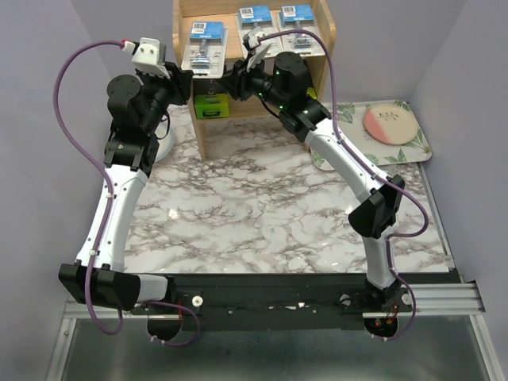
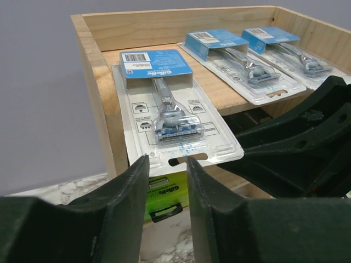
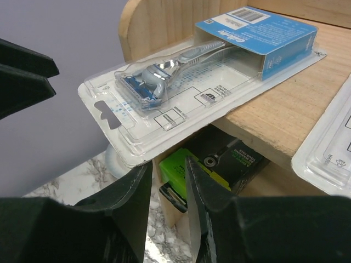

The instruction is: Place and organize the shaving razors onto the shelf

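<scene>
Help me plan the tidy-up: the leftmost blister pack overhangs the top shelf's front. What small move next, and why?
Probably push the leftmost blister pack back with the left gripper, whose open fingertips sit right at its hang-hole end. That end juts past the shelf front, above the green-ended box, while the other two packs lie farther back.

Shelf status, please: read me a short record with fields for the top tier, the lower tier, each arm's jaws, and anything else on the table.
shelf: wooden, two tiers
top tier: three blister packs lying flat in a row; leftmost pack overhangs the front edge
lower tier: black box with lime-green end, under the leftmost pack
left jaws: open, empty, just below the overhanging edge
right jaws: open, empty, at the same pack's edge
elsewhere: floral tray holding a pink plate, right of the shelf
</scene>
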{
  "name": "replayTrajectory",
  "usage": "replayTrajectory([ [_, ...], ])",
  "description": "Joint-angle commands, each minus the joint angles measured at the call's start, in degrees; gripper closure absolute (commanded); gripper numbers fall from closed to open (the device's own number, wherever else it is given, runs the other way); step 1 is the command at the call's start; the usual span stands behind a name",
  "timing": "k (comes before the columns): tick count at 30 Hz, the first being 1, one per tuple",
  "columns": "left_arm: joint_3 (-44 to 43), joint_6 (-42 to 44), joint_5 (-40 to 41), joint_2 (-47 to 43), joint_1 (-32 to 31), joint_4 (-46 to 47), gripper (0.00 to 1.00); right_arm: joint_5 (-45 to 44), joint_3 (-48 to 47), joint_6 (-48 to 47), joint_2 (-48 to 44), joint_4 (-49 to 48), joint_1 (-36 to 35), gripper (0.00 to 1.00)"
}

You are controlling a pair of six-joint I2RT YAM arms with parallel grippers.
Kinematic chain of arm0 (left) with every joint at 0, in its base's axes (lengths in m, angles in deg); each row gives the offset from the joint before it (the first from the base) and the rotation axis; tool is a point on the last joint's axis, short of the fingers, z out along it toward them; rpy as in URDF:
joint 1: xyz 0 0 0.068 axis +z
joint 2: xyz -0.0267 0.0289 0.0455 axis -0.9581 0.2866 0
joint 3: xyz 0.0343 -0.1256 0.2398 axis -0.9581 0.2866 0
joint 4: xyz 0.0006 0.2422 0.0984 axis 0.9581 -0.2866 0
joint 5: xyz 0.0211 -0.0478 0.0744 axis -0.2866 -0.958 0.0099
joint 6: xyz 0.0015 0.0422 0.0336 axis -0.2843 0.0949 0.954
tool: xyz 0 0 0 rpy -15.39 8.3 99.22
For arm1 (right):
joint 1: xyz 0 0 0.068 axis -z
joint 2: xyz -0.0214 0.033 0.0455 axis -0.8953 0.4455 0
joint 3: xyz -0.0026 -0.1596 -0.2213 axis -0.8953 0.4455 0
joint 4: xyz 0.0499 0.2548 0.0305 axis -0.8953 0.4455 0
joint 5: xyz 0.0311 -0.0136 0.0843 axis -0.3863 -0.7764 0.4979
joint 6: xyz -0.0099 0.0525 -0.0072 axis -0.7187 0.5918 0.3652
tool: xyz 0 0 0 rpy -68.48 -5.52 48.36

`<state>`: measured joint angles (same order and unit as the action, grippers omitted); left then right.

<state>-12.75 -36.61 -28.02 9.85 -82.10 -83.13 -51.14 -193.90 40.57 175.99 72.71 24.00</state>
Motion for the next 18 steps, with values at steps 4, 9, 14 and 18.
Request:
replayTrajectory([
  [4,0.7,2.6,-5.0,-3.1,-0.3,-2.6,0.5,-1.7,1.1,-1.7,-2.1,2.7,-0.1,0.6],
  [9,2.5,12.7,-10.9,-3.7,-0.5,-5.8,0.8,-1.6,2.5,-3.9,-3.3,3.6,0.3,0.59],
  [14,3.6,16.5,-14.9,-3.2,-0.5,-6.8,1.0,-2.4,5.4,-5.5,-5.4,3.4,0.7,0.59],
  [18,1.1,14.2,-15.3,0.5,-0.5,-7.2,1.0,-3.6,6.8,-6.2,-6.7,3.2,0.8,0.59],
])
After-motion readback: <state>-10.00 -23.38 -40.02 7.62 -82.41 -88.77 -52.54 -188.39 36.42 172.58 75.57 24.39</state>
